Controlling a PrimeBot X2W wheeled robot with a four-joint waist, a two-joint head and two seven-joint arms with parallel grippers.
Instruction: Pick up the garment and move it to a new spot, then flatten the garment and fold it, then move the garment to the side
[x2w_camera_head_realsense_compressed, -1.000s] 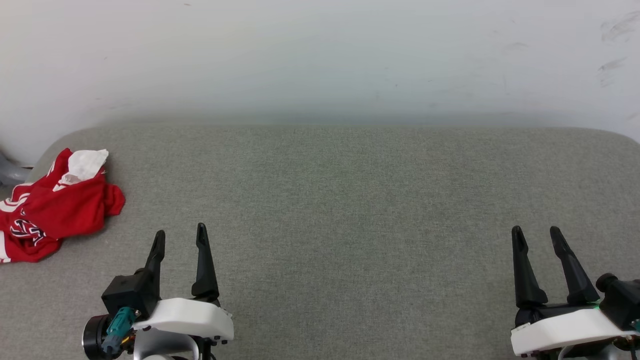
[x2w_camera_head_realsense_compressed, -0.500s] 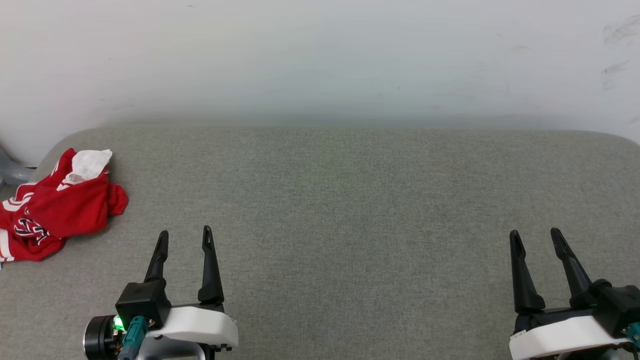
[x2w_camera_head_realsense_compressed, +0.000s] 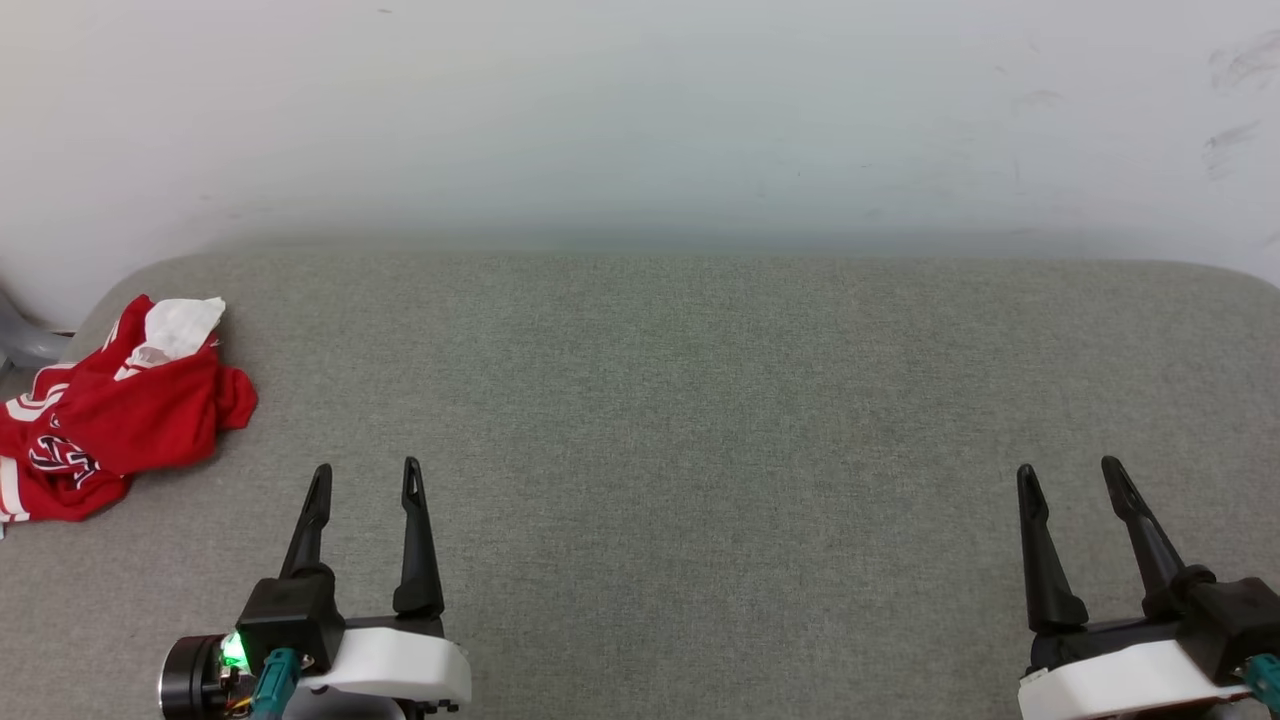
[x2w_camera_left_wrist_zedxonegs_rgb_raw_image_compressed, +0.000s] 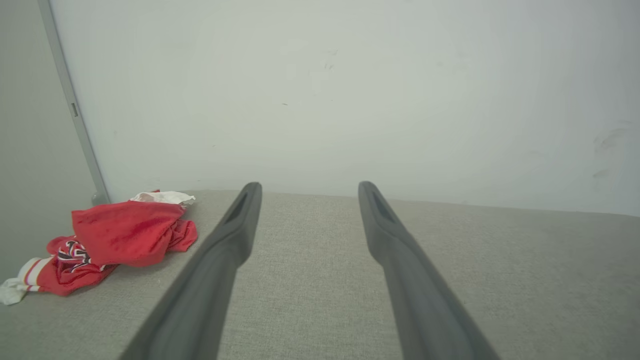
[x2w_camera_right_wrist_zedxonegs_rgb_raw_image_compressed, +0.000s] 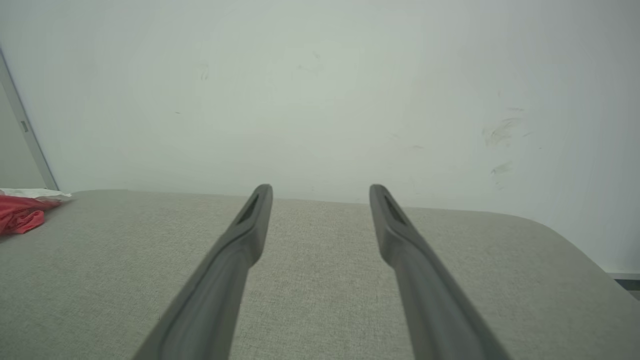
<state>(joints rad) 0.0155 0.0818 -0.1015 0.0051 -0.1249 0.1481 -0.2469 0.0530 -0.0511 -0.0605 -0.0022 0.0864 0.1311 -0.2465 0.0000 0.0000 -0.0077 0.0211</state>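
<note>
The garment (x2w_camera_head_realsense_compressed: 120, 415) is red with white stripes and white patches, lying crumpled at the far left edge of the grey padded surface (x2w_camera_head_realsense_compressed: 700, 400). The left wrist view has the garment (x2w_camera_left_wrist_zedxonegs_rgb_raw_image_compressed: 120, 235) at its left, and the right wrist view catches a red corner of the garment (x2w_camera_right_wrist_zedxonegs_rgb_raw_image_compressed: 20, 215) at its left edge. My left gripper (x2w_camera_head_realsense_compressed: 365, 478) hovers open near the front, to the right of the garment and apart from it. Far to the right, my right gripper (x2w_camera_head_realsense_compressed: 1070, 476) stands open too. Nothing sits between either pair of fingers.
A white wall (x2w_camera_head_realsense_compressed: 640, 120) rises just behind the padded surface. A grey metal post (x2w_camera_left_wrist_zedxonegs_rgb_raw_image_compressed: 75, 115) stands at the back left corner near the garment. The surface rounds off at its back right corner (x2w_camera_right_wrist_zedxonegs_rgb_raw_image_compressed: 565, 235).
Both grippers have drawn back a little toward the near edge and turned slightly at the wrist. The head view has shifted slightly. The garment lies as before.
</note>
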